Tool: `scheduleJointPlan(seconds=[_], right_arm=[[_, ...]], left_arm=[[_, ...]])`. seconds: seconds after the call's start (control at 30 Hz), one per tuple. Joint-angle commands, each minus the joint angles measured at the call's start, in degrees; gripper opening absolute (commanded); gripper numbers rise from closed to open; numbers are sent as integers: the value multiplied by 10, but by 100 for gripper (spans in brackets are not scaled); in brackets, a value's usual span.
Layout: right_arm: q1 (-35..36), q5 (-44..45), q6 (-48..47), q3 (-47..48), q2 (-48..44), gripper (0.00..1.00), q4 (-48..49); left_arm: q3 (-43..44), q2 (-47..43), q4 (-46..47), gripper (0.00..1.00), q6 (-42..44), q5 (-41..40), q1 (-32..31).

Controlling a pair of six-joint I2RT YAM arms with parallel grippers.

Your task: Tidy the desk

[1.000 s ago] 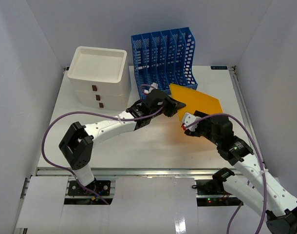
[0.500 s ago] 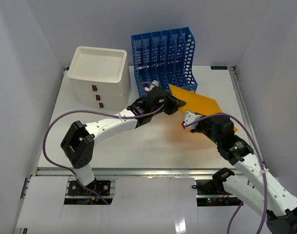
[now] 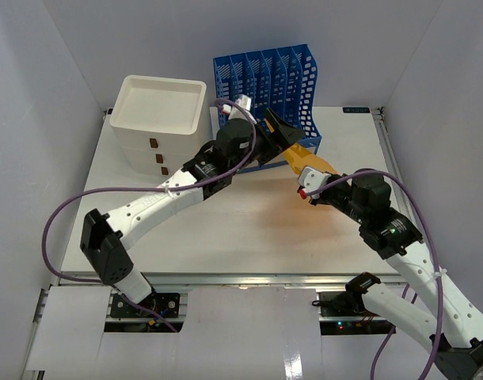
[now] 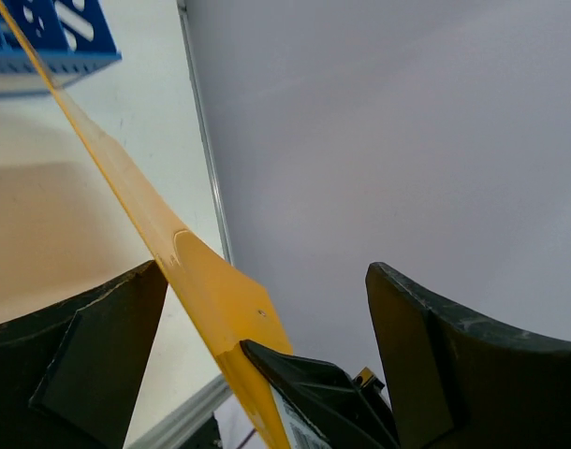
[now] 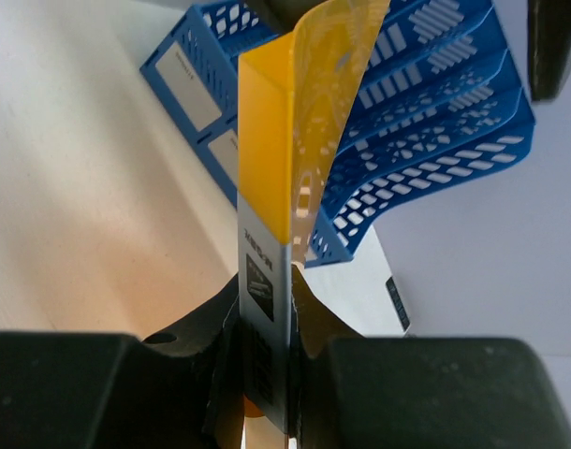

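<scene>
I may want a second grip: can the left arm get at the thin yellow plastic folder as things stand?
Probably yes. The left gripper is open, and the yellow folder has its edge running between the jaws with nothing in the way. The right gripper is shut on the folder's lower end.

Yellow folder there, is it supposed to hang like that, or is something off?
The yellow folder is neither flat on the desk nor slotted into the blue file rack: it hangs tilted in mid-air, pinched at one end by the right gripper, its thin front sheet curling over.
</scene>
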Motion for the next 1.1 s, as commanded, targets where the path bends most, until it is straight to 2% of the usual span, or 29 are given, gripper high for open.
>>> scheduleJointPlan(seconds=[0.0, 0.13, 0.23, 0.37, 0.5, 0.63, 0.8, 0.93, 1.07], right_arm=[[-8, -35, -11, 70, 40, 8, -17], [-46, -87, 42, 159, 104, 8, -9], [-76, -128, 105, 228, 158, 8, 19], [-106, -187, 188, 329, 227, 8, 55], [-114, -201, 245, 393, 273, 8, 97], [-133, -204, 298, 459, 304, 8, 147], [-159, -187, 359, 540, 364, 8, 186], [-178, -157, 392, 569, 388, 8, 213], [-204, -164, 448, 587, 411, 8, 240]], left_arm=[[25, -134, 17, 98, 139, -82, 11], [-71, -252, 29, 98, 214, -75, 12], [-181, -349, 43, 98, 255, -54, 11], [-303, -452, -8, 98, 253, -77, 12], [-397, -539, -36, 98, 235, -84, 12], [-455, -609, -59, 98, 223, -79, 12], [-501, -655, -85, 98, 224, -62, 12], [-525, -672, -91, 98, 222, -56, 12], [-536, -689, -98, 98, 213, -62, 12]])
